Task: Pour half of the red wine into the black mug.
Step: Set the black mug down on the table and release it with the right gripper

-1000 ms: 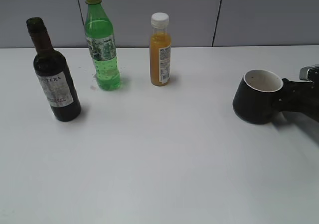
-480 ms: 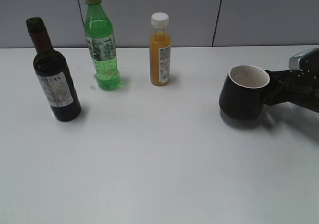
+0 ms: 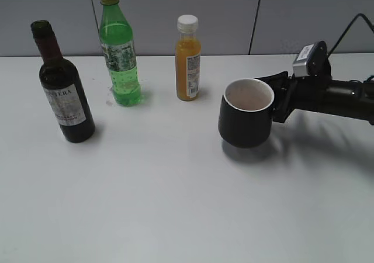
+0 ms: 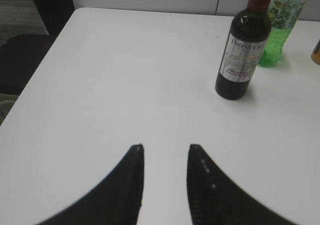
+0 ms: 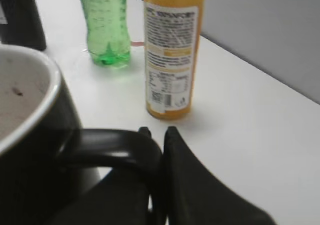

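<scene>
The red wine bottle [image 3: 62,93], dark glass with a white-grey label, stands uncapped at the left of the table; it also shows in the left wrist view [image 4: 242,55]. The black mug [image 3: 246,116] with a white inside is right of centre, held just above the table. My right gripper [image 3: 281,96] is shut on the mug's handle [image 5: 112,145]; the mug fills the left of the right wrist view [image 5: 30,150]. My left gripper [image 4: 165,147] is open and empty above bare table, well short of the wine bottle, and out of the exterior view.
A bright green soda bottle [image 3: 120,55] and a small orange juice bottle [image 3: 187,61] stand at the back of the white table [image 3: 175,187]. A grey wall runs behind. The table's left edge [image 4: 35,75] shows in the left wrist view.
My right gripper has carried the mug leftward from the table's right side toward the centre and raised it slightly. The bottles have not moved.
</scene>
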Robot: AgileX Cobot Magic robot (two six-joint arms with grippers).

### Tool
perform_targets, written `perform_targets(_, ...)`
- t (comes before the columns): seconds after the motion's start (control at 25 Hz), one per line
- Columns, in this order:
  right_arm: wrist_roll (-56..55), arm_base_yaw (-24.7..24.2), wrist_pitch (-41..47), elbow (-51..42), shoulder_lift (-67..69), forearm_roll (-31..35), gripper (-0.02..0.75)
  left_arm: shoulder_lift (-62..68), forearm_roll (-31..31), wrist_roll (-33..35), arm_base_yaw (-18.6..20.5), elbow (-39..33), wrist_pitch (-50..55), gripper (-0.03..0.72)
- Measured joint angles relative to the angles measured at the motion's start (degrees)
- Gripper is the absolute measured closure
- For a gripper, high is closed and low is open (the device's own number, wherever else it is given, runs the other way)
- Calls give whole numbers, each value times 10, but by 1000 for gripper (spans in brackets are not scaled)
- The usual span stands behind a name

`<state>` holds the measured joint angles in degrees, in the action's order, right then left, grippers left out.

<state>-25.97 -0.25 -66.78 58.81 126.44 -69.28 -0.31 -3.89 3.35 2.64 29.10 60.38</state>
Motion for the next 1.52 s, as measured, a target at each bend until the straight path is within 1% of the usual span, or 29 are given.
perform_targets(0.16, -30, 42, 0, 32, 0, -38, 699, 0, 0, 0, 0, 0, 0, 462)
perform_targets(0.36, -43, 97, -3, 52, 4, -49, 699, 0, 0, 0, 0, 0, 0, 462)
perform_targets(0.52, -67, 123, -2, 77, 37, -41, 699, 0, 0, 0, 0, 0, 0, 462)
perform_targets(0.76, -70, 160, -1, 100, 76, -5, 699, 0, 0, 0, 0, 0, 0, 462)
perform_targets(0.88, -70, 169, -1, 102, 92, 3, 699, 0, 0, 0, 0, 0, 0, 462)
perform_targets(1.08, -70, 171, 0, 102, 111, 17, 699, 0, 0, 0, 0, 0, 0, 462)
perform_targets(1.36, -70, 171, 0, 102, 119, 10, 698, 0, 0, 0, 0, 0, 0, 462)
perform_targets(1.44, -71, 170, -3, 102, 119, -5, 687, 0, 0, 0, 0, 0, 0, 462)
perform_targets(1.52, -72, 170, -11, 103, 119, -14, 652, 0, 0, 0, 0, 0, 0, 462)
